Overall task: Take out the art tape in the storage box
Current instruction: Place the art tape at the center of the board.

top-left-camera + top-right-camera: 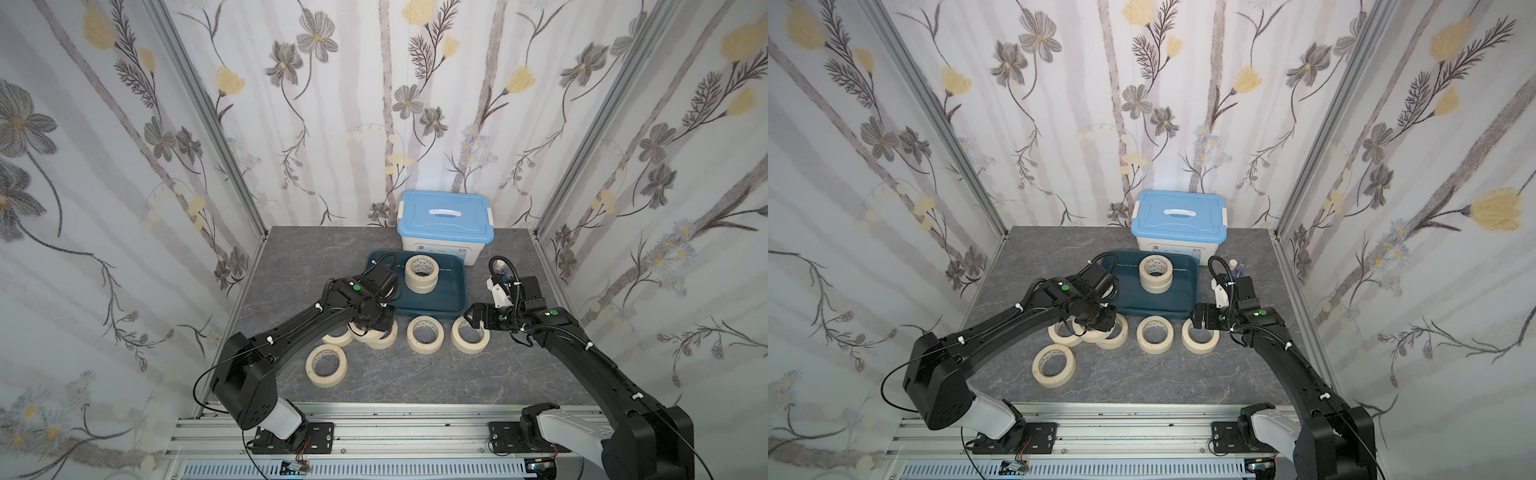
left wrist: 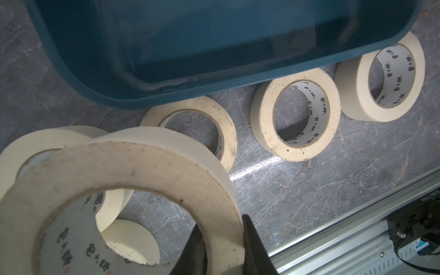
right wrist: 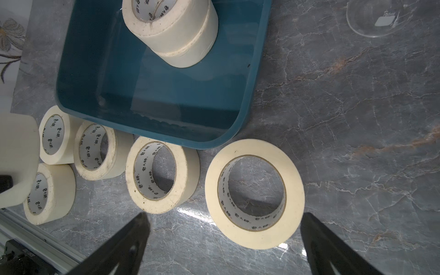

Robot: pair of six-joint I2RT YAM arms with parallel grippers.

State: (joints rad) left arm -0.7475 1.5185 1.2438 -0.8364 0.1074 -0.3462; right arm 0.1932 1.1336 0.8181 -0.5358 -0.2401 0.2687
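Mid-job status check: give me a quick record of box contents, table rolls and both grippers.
storage box: two art tape rolls stacked inside
table: five rolls lying flat in front of the box
left gripper: fingers shut on a sixth roll, pinching its wall, over the table rolls
right gripper: open, over the rightmost table roll

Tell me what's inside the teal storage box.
Two art tape rolls, stacked one on the other, in the storage box. The left arm covers one corner in both top views.
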